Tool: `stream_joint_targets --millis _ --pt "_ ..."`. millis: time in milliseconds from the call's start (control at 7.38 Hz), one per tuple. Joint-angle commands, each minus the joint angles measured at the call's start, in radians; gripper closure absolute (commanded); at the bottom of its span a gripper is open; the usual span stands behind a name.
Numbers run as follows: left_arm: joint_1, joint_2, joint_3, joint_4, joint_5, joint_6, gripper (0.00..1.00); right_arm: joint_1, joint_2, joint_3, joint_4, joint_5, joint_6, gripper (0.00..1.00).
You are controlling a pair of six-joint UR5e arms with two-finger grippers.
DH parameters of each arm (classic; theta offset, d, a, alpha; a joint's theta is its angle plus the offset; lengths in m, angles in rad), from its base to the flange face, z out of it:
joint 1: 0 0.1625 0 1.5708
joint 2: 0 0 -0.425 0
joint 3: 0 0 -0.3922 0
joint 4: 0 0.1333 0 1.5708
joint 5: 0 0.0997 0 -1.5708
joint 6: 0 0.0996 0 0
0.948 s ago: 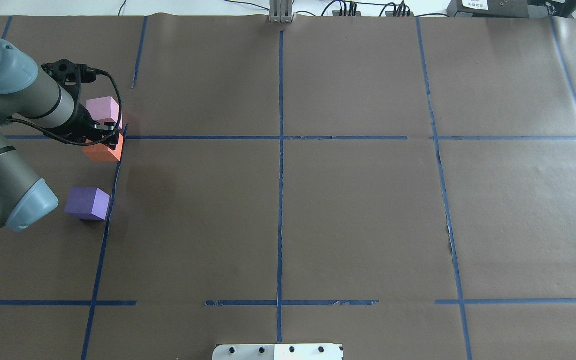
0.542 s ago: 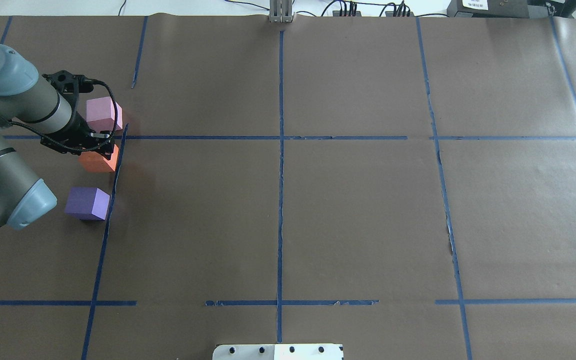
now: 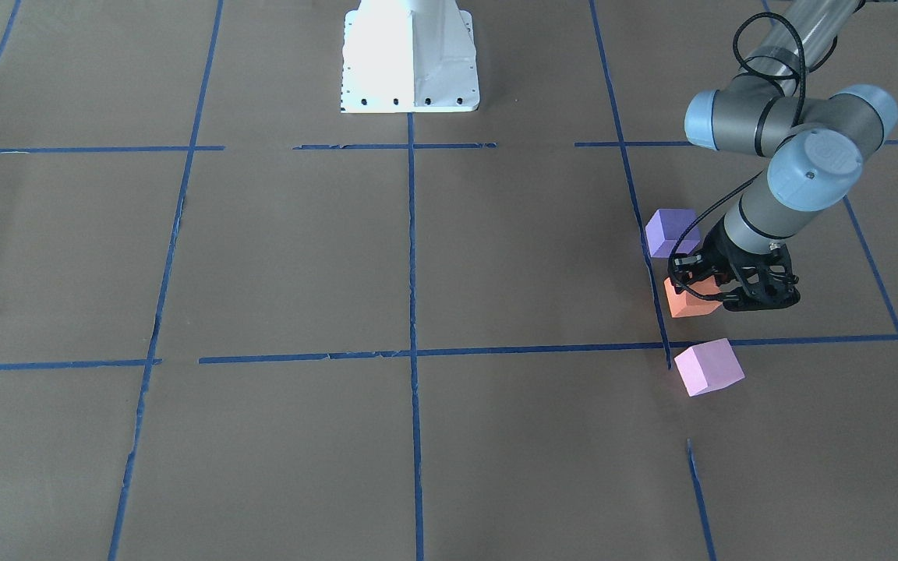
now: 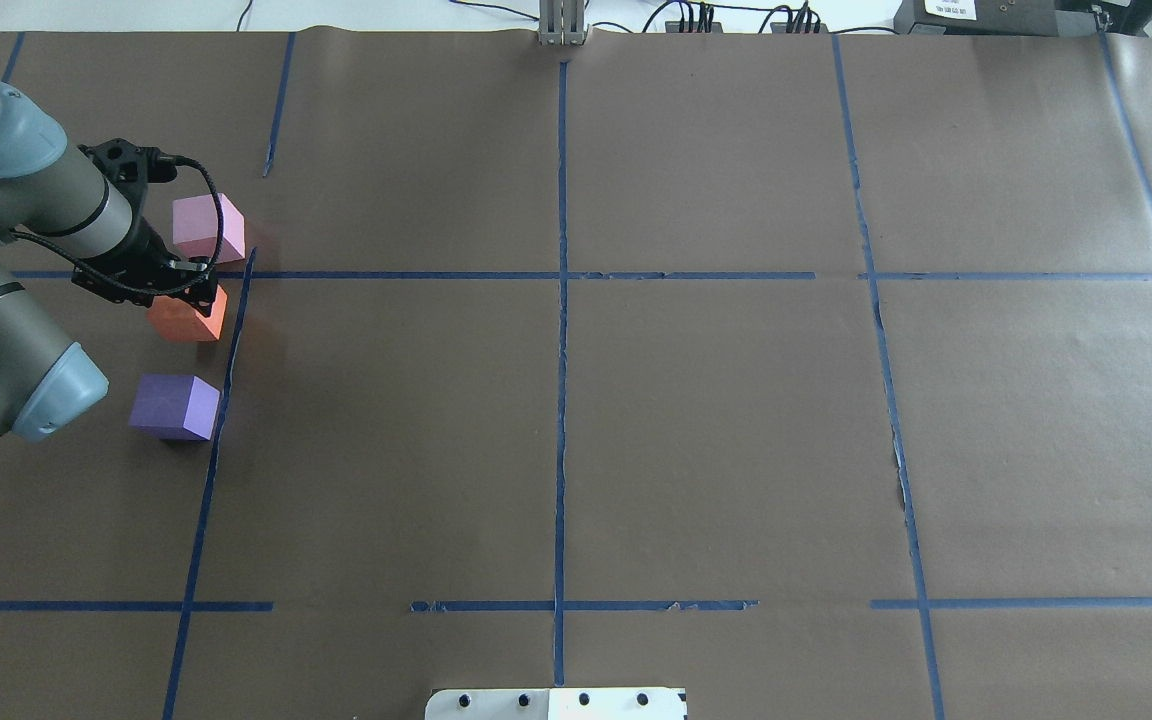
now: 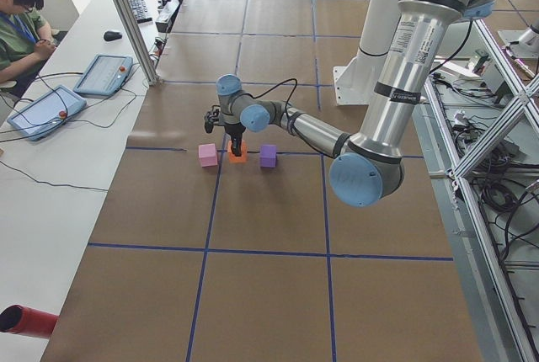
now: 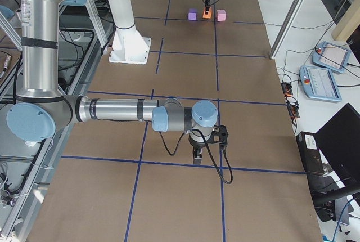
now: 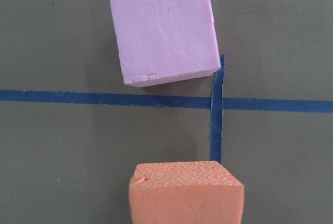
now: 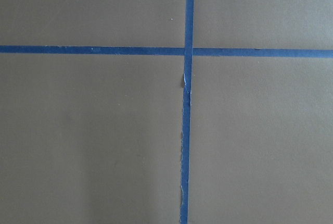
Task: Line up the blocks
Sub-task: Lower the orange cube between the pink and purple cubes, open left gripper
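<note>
The orange block [image 4: 181, 320] is in my left gripper [image 3: 705, 294], shut on it, low over the brown paper at the table's left side. It fills the bottom of the left wrist view [image 7: 187, 193]. The pale pink block [image 4: 208, 227] lies just beyond it, across a blue tape line, slightly turned. The purple block [image 4: 174, 405] lies on the near side of the orange one. The three stand roughly in a row beside a lengthwise tape line. My right gripper [image 6: 197, 155] hangs over a tape crossing far from the blocks; I cannot tell if it is open or shut.
Blue tape lines [image 4: 561, 275] divide the brown paper into squares. The robot's white base plate [image 3: 410, 54] stands at the robot's table edge. An operator [image 5: 21, 17] sits at a side desk with tablets beyond the table's far side.
My left gripper has carried the orange block a little towards the robot and leftward, away from the pink block. The pink and purple blocks have stayed put.
</note>
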Motion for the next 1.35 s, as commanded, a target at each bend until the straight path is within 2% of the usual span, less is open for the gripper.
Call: stream_joint_targets --millis 0,135,271,677,948,1219 --pt "-0.006 -0.001 0.014 -0.002 -0.017 0.022 0.58 0.0 0.0 0.0 0.0 0.0 0.0 0.0" --pt "-0.006 -0.001 0.014 -0.003 -0.017 0.022 0.07 -0.001 0.0 0.0 0.0 -0.002 0.0 0.0" --pt "-0.006 -0.002 0.013 -0.002 -0.019 0.022 0.0 -0.001 0.0 0.0 0.0 0.0 0.0 0.0" --pt "-0.008 -0.007 0.002 0.004 -0.017 0.022 0.0 0.0 0.0 0.0 0.0 0.0 0.0 0.0" --pt "-0.07 -0.009 -0.076 0.038 -0.014 0.028 0.0 0.0 0.0 0.0 0.0 0.0 0.0 0.0" --pt "-0.179 -0.047 -0.137 0.119 -0.008 0.212 0.0 -0.001 0.0 0.0 0.0 0.0 0.0 0.0"
